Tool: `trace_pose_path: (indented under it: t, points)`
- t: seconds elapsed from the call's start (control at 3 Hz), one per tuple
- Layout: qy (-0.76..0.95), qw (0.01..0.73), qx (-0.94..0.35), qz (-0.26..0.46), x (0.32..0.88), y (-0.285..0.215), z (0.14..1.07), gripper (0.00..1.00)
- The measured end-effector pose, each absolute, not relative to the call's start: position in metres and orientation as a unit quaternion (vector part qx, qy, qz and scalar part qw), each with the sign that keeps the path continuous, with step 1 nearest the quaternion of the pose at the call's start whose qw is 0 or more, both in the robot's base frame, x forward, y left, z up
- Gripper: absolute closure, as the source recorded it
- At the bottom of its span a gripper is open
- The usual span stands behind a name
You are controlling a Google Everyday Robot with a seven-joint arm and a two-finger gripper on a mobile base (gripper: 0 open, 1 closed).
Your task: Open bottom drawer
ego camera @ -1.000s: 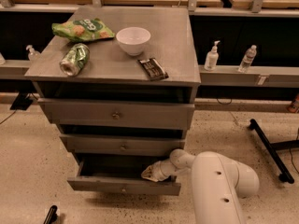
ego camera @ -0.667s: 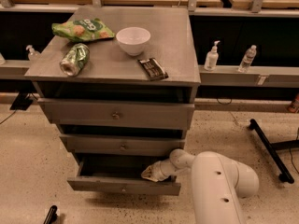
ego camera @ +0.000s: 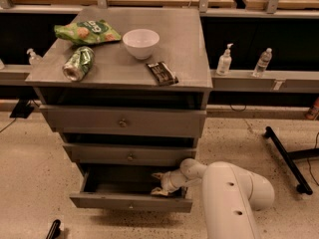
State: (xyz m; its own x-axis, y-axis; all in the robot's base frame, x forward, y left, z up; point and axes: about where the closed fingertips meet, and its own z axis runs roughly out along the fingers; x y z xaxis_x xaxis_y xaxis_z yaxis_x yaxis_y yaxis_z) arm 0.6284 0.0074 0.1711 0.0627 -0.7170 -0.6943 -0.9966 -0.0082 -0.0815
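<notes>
One slim grey wooden bottom drawer (ego camera: 130, 201) stands open; jaws apart inside, right end.

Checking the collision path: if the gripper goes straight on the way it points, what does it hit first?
Probably the left inner wall of the bottom drawer. The gripper sits inside the open drawer, pointing left. Depth is unclear.

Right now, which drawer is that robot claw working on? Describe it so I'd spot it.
Find the grey cabinet with a white bowl on top. The bottom drawer has the narrowest front and is pulled out, with the gripper reaching inside.
</notes>
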Motion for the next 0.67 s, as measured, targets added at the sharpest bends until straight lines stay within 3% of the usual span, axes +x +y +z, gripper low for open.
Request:
trace_pose_path:
  t: [0.33, 0.67]
  points:
    - [0.643, 0.292, -0.667, 0.239, 0.629, 0.008, 0.172, 0.20]
    - [0.665, 0.308, -0.645, 0.218, 0.621, 0.007, 0.184, 0.42]
